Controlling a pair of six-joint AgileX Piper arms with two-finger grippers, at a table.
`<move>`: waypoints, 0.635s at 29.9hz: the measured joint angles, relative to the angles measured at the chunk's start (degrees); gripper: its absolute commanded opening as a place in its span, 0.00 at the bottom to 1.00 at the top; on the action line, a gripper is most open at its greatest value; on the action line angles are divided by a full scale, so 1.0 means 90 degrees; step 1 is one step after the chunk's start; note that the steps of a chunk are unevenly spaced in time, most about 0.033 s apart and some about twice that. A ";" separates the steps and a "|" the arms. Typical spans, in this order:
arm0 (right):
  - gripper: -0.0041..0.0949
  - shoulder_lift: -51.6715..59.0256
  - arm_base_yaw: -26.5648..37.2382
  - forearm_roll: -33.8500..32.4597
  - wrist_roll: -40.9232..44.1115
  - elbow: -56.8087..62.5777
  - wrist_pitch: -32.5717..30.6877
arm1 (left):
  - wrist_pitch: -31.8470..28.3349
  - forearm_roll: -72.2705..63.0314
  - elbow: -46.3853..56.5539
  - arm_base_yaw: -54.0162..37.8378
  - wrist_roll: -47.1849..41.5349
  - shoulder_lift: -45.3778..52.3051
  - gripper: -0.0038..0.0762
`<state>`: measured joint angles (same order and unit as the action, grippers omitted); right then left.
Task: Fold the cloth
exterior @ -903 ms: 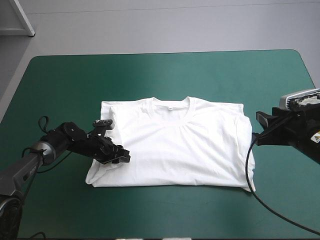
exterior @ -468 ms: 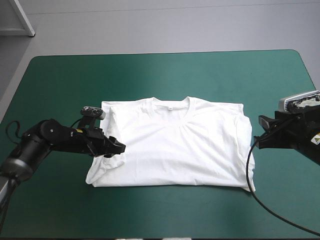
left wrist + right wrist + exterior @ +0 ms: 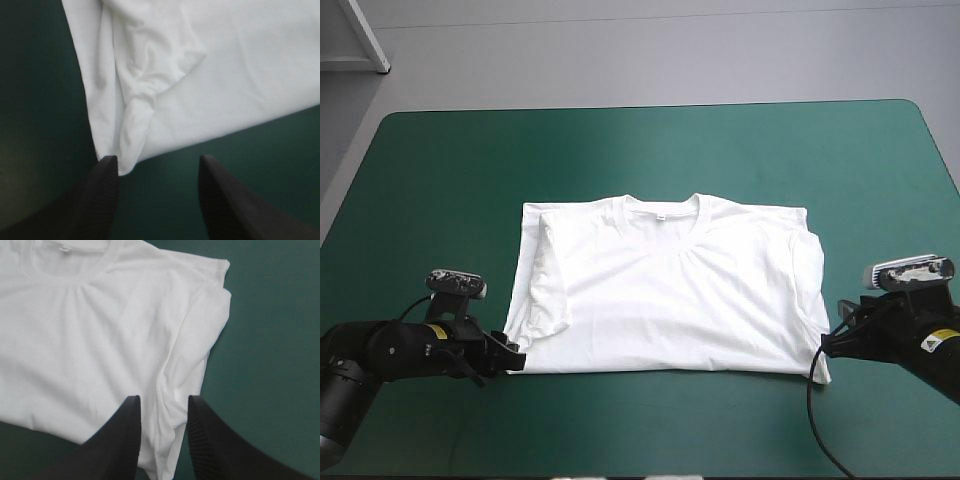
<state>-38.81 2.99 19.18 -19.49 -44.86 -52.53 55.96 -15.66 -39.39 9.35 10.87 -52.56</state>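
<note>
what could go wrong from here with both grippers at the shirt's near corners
The left gripper is open with only one finger at the near-left corner of the T-shirt, the rest of its gap over the teal-green cover; closing there may catch a sliver or nothing. The right gripper is partly open above the layered near-right corner; it may pinch only some layers, letting the tucked sleeve slide out on lifting.
</note>
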 measured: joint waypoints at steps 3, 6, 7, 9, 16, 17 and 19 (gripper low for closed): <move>0.35 0.0084 0.0000 -0.0003 0.0021 0.0301 0.0090 | -0.0301 0.0010 0.0364 0.0000 -0.0026 -0.0008 0.51; 0.35 0.0102 0.0000 -0.0008 0.0023 0.0435 0.0205 | -0.0504 0.0082 0.0616 0.0000 -0.0107 -0.0039 0.51; 0.35 0.0102 0.0000 -0.0008 0.0023 0.0470 0.0256 | -0.0568 0.0143 0.0690 0.0000 -0.0159 -0.0054 0.51; 0.35 0.0102 0.0000 -0.0014 0.0023 0.0509 0.0309 | -0.0693 0.0264 0.0810 0.0000 -0.0311 -0.0110 0.51; 0.35 0.0102 0.0000 -0.0027 0.0023 0.0541 0.0447 | -0.1257 0.0399 0.0980 0.0000 -0.0530 -0.0569 0.51; 0.35 0.0102 0.0000 -0.0027 0.0023 0.0541 0.0463 | -0.1333 0.0399 0.0980 0.0000 -0.0537 -0.0713 0.51; 0.35 0.0102 0.0000 -0.0033 0.0023 0.0548 0.0483 | -0.1493 0.0399 0.0980 0.0000 -0.0546 -0.1013 0.51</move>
<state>-37.90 2.99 18.89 -19.28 -39.93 -48.18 42.52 -12.06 -30.57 9.35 5.95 -61.68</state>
